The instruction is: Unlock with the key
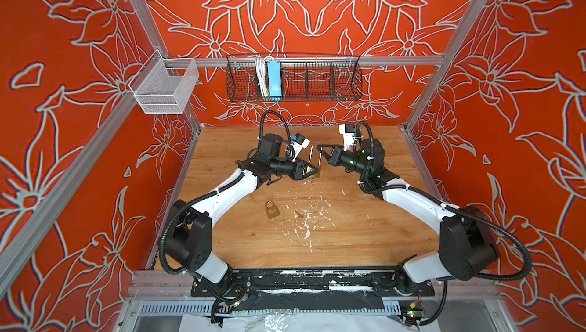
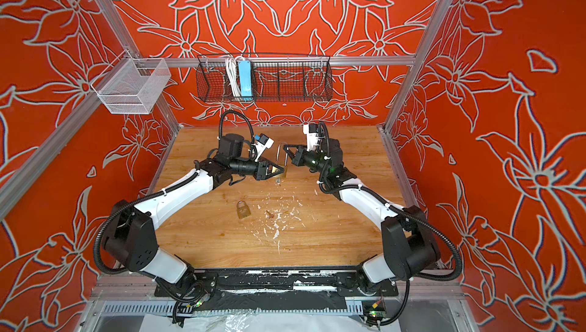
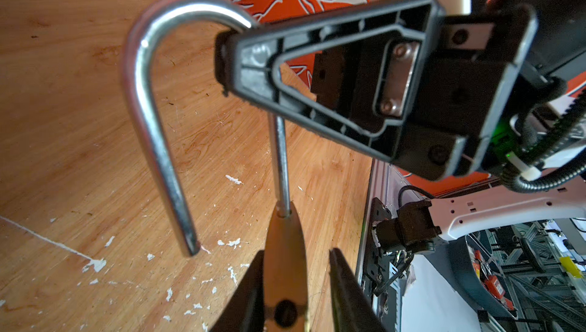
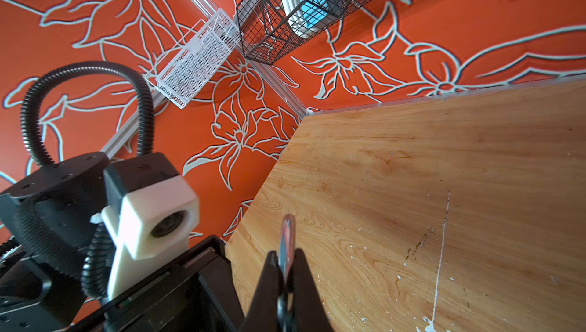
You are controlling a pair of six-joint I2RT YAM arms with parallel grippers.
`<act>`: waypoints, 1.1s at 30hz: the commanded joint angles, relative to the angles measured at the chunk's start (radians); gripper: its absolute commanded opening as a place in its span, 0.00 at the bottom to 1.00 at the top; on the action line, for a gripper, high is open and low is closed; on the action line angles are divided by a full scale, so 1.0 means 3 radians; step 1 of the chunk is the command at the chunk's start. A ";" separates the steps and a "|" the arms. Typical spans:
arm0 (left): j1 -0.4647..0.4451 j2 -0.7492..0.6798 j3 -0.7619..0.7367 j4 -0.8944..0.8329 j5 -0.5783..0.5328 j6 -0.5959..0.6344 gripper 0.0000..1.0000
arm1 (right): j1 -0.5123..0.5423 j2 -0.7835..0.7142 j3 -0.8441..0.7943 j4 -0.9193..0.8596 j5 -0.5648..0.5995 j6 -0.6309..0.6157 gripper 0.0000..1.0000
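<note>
A brass padlock (image 1: 314, 173) with a long steel shackle (image 3: 142, 92) is held up over the back of the wooden table. The shackle stands sprung, with one leg free of the body (image 3: 285, 257). My left gripper (image 3: 297, 252) is round the body with its jaws open: one finger touches it and a gap shows at the other. My right gripper (image 4: 285, 252) is shut on the top bend of the shackle (image 4: 287, 229). Both top views show a small silvery key (image 1: 312, 182) hanging under the body, too small for detail.
A second, smaller brass padlock (image 1: 272, 209) lies shut on the table (image 1: 364, 238) nearer the front, with a small brown object (image 1: 299, 214) and white paint flecks beside it. A black wire basket (image 1: 293, 78) hangs on the back rail and a white mesh basket (image 1: 165, 88) on the left rail.
</note>
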 commanded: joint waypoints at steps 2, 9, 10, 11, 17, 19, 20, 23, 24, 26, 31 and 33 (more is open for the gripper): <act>-0.0072 0.0005 0.0123 0.0045 0.0083 0.0090 0.37 | 0.0013 -0.0125 0.0166 0.0068 0.0143 -0.0039 0.00; -0.0077 0.0044 0.0179 -0.0053 -0.0031 0.0070 0.35 | 0.0012 -0.0179 0.0186 -0.0007 0.0219 -0.0099 0.00; -0.0078 0.0055 0.0185 -0.0061 -0.0038 0.0070 0.34 | 0.0013 -0.0184 0.0186 0.0000 0.0224 -0.0101 0.00; -0.0078 0.0065 0.0190 -0.0072 -0.0057 0.0061 0.34 | 0.0011 -0.0189 0.0186 -0.0001 0.0235 -0.0106 0.00; -0.0077 0.0089 0.0209 -0.0092 -0.0076 0.0040 0.31 | 0.0016 -0.0215 0.0191 -0.0013 0.0283 -0.0124 0.00; -0.0077 0.0096 0.0219 -0.0106 -0.0074 0.0039 0.31 | 0.0014 -0.0220 0.0186 -0.0010 0.0310 -0.0124 0.00; -0.0077 0.0105 0.0221 -0.0121 -0.0082 0.0043 0.31 | 0.0015 -0.0228 0.0181 -0.0008 0.0326 -0.0121 0.00; -0.0077 0.0120 0.0241 -0.0138 -0.0076 0.0039 0.31 | 0.0016 -0.0251 0.0171 -0.0012 0.0363 -0.0134 0.00; -0.0078 0.0123 0.0242 -0.0138 -0.0065 0.0038 0.31 | 0.0016 -0.0256 0.0163 -0.0003 0.0382 -0.0129 0.00; -0.0078 0.0131 0.0249 -0.0141 -0.0049 0.0032 0.32 | 0.0011 -0.0274 0.0151 -0.0003 0.0428 -0.0136 0.00; -0.0077 0.0150 0.0252 -0.0143 -0.0040 0.0029 0.33 | 0.0015 -0.0294 0.0133 0.0011 0.0481 -0.0126 0.00; -0.0078 0.0157 0.0257 -0.0139 -0.0026 0.0020 0.33 | 0.0013 -0.0302 0.0120 0.0031 0.0505 -0.0119 0.00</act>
